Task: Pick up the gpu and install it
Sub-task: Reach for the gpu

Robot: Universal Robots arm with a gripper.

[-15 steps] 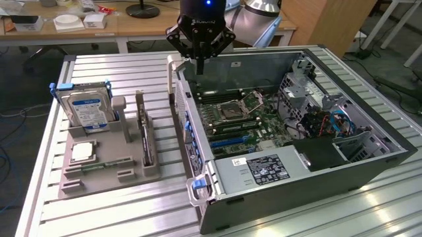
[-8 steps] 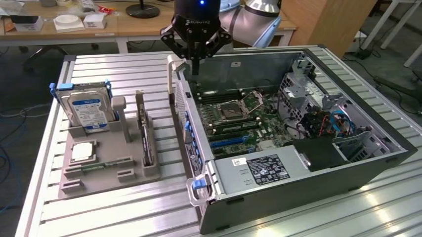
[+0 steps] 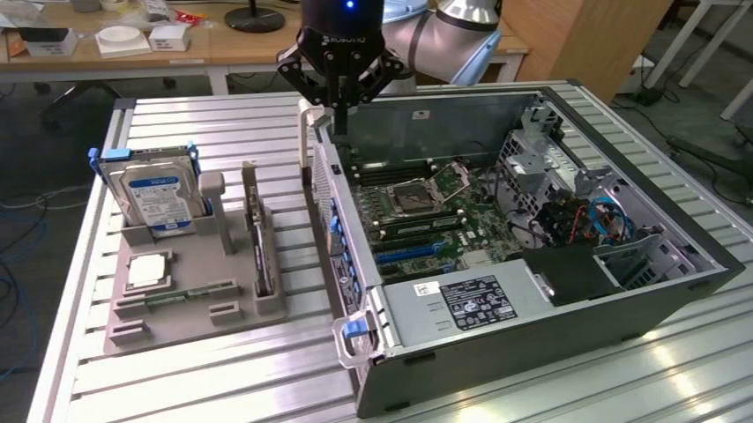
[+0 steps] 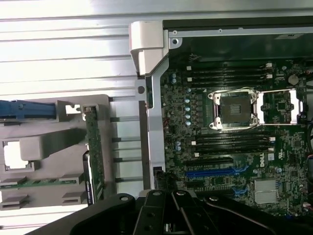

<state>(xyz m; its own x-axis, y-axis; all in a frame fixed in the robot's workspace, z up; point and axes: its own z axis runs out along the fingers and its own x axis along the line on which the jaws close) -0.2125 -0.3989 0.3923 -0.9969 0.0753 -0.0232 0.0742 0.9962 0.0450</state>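
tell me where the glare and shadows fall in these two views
exterior view: bright glare patches on the table slats beside the computer case; wrist view: the table slats wash out to near white, the motherboard is evenly lit, and the case's inner wall above it lies in shadow

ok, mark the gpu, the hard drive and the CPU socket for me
gpu [image 4: 94, 152], wrist view, green edge of the card.
hard drive [image 3: 159, 198], exterior view, its blue-white label.
CPU socket [image 4: 234, 108], wrist view, dark centre inside the metal frame.
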